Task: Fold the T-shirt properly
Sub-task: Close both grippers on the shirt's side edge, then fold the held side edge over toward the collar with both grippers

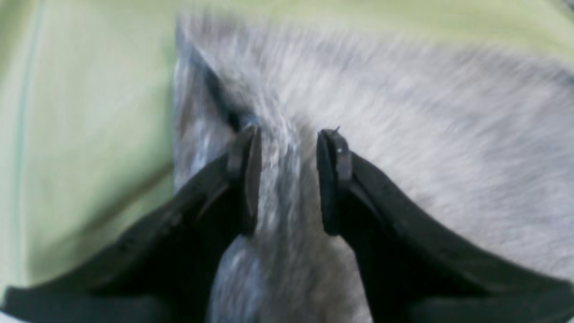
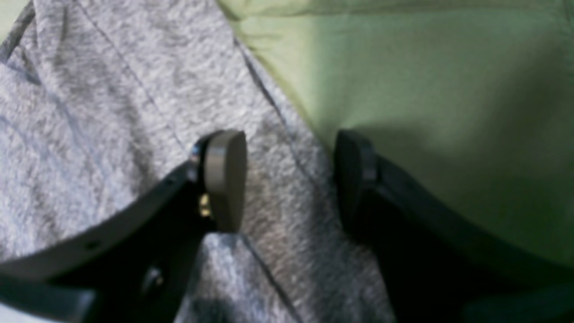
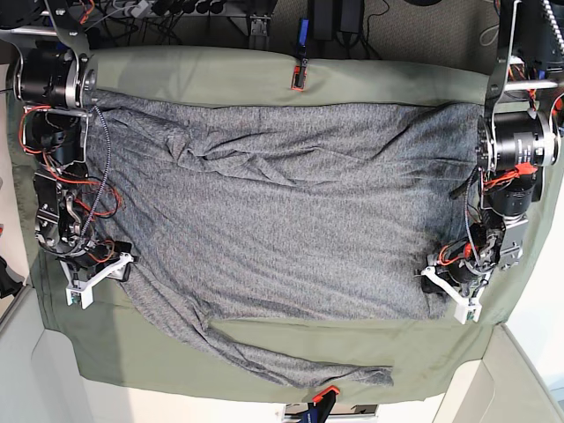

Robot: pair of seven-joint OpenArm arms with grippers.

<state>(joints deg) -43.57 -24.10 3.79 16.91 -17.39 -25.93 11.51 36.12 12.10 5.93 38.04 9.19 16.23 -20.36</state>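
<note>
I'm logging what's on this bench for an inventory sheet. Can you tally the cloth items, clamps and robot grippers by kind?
Grey T-shirt: 1
Olive-green cloth under it: 1
Orange clamps on the cloth's edges: 2
Grippers, left gripper and right gripper: 2
Total: 6

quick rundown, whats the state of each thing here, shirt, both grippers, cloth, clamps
T-shirt: spread out on the cloth, wrinkled near the top, one long sleeve trailing along the near edge.
left gripper: open, jaws straddling a raised ridge of shirt fabric at its edge.
right gripper: open, jaws either side of the shirt's edge.
green cloth: laid flat under the shirt.
orange clamps: clipped on the cloth's far and near edges.
</note>
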